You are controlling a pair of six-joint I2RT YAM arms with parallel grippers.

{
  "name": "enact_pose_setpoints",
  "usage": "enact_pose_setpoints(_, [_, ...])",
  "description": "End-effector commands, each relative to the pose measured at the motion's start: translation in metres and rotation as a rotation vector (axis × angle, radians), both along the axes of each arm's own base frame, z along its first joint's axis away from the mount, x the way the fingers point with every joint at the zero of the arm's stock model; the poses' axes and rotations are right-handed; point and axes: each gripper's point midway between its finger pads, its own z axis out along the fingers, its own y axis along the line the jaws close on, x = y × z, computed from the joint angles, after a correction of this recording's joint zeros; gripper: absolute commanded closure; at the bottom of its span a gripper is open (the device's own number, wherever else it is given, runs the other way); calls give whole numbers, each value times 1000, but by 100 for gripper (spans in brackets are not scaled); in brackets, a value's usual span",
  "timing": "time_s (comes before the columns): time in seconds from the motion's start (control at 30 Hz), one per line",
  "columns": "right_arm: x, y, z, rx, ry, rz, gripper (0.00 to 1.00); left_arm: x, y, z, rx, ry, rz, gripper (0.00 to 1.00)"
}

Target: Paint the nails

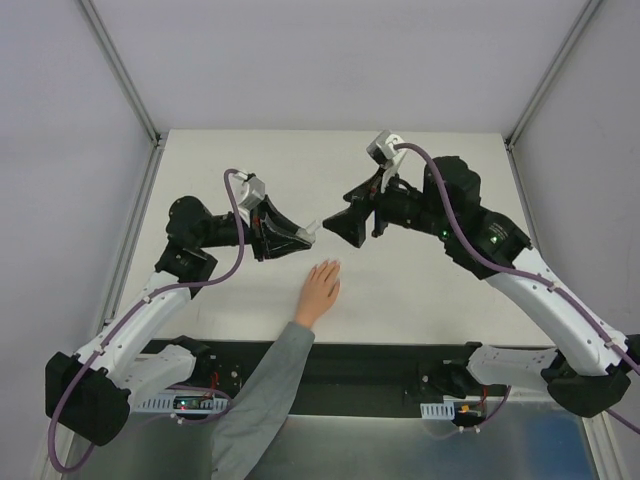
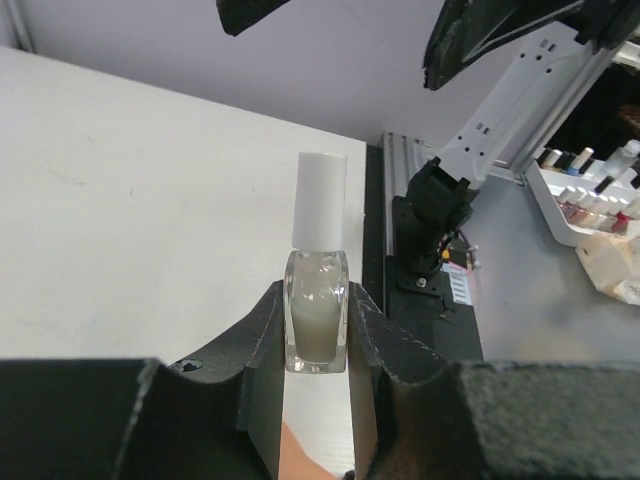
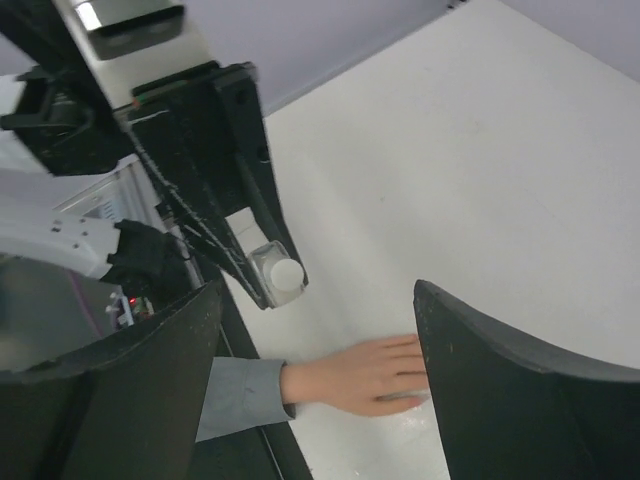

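Bottle [image 2: 317,310] clamped in left tool [image 1: 305,235], cap toward right tool [image 1: 343,226], jaws wide, empty. Hand [image 1: 320,290] flat on surface [image 1: 430,290], near-centre; nails [image 1: 331,266] at its far end, just near of both tools.

Left claw [image 2: 317,315] clamped, right claw [image 3: 318,300] spread wide.

- A white, matt table [image 1: 280,160] is seen at the centre of the top view, evenly lit.
- It is enclosed by pale lilac-grey wall panels [image 1: 330,60] at 12, 9 and 3 o'clock.
- Aluminium posts [image 1: 120,70] are set at 11 and 1 o'clock.
- A black strip [image 1: 380,360] is laid along the table's edge at 6 o'clock, and a grey metal bench [image 1: 530,440] is seen past it.
- In the left wrist view, a white tray [image 2: 550,205] of small bottles is kept on that bench at 3 o'clock.
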Motion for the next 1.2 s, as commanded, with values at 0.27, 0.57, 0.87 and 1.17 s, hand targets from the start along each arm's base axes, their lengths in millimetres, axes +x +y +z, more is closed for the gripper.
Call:
enact_pose_setpoints(0.27, [-38,38,14,100,-52,474,43,-23,0,29,-63,-87,-143,100])
enact_pose_setpoints(0.57, [-36,47,13,106,-22,511,73,-24,0,30,-64,-84,-147,100])
enact_pose_setpoints(0.87, [-35,50,-1,70,37,522,99,-24,1,31,-68,-88,-138,100])
enact_pose_setpoints(1.17, [-18,51,-15,44,152,320,99,-1,2,24,-40,-104,7,100])
